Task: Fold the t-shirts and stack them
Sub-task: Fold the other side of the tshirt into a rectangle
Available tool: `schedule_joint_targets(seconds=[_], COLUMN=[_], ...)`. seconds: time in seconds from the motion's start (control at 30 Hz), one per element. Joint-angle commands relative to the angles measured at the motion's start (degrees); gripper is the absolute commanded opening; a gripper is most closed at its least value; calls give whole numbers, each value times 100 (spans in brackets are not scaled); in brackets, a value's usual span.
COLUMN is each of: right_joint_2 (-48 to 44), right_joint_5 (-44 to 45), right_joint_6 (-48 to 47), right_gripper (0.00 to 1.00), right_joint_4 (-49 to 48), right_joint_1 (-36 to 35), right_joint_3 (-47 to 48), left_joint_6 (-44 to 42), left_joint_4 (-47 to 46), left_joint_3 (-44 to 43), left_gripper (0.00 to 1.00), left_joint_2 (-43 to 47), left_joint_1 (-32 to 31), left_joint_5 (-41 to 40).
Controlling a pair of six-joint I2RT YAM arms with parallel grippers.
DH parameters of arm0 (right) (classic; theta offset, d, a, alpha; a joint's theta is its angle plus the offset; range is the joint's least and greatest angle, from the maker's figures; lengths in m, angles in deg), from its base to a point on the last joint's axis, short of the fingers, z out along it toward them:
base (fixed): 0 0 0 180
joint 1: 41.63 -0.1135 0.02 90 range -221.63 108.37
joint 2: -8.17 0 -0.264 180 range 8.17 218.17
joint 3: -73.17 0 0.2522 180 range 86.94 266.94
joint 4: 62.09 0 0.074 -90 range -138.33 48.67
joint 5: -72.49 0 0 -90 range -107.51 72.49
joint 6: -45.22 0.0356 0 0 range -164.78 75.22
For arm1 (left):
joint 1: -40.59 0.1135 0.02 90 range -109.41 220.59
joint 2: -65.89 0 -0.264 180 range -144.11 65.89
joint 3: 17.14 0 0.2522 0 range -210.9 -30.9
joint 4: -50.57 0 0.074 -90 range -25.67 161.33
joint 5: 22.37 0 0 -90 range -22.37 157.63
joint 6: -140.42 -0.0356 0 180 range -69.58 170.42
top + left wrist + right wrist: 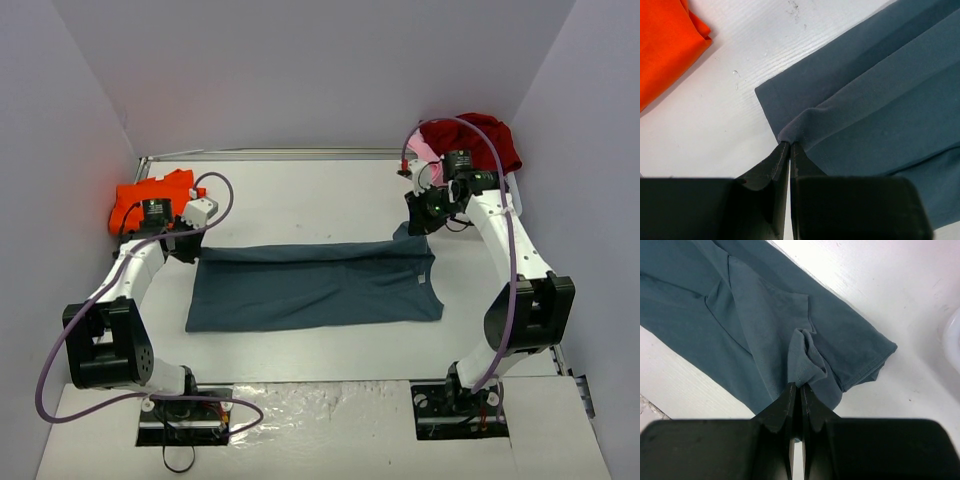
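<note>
While both arms reach over the table (300,190), the slate blue-grey t-shirt (315,285) lies stretched flat across the middle, a long band running from nine o'clock to three. The left gripper (789,144) is clenched on a pinch of cloth at the shirt's far edge near nine o'clock. The right gripper (799,386) is clamped on a bunched tuck of the same shirt by the sleeve, up at two o'clock. So this looks like a fold in hand, with both far corners held and ready to be carried over. Progress? Early to midway, I'd say. The orange t-shirt (150,200) sits at ten o'clock, apparently folded, though I can't be sure. The dark red t-shirt (490,140) and pale pink t-shirt (425,150) are heaped together at one o'clock, not yet folded. Nothing is stacked yet.
</note>
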Motion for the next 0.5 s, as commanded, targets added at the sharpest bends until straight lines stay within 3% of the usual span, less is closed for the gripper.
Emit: schedule_joint_targets(seconds=[0.0, 0.47], right_joint_2=[-264, -97], right_joint_5=[-131, -228], right_joint_6=[-143, -354], right_gripper=[0, 0], right_joint_4=[312, 391], right_joint_1=[14, -30], right_joint_3=[-151, -705], left_joint_6=[-196, -284], left_joint_4=[-43, -255], left_joint_3=[-16, 177], left_gripper=[2, 2], left_joint_2=[143, -112], left_joint_1=[53, 53], left_joint_5=[-72, -239])
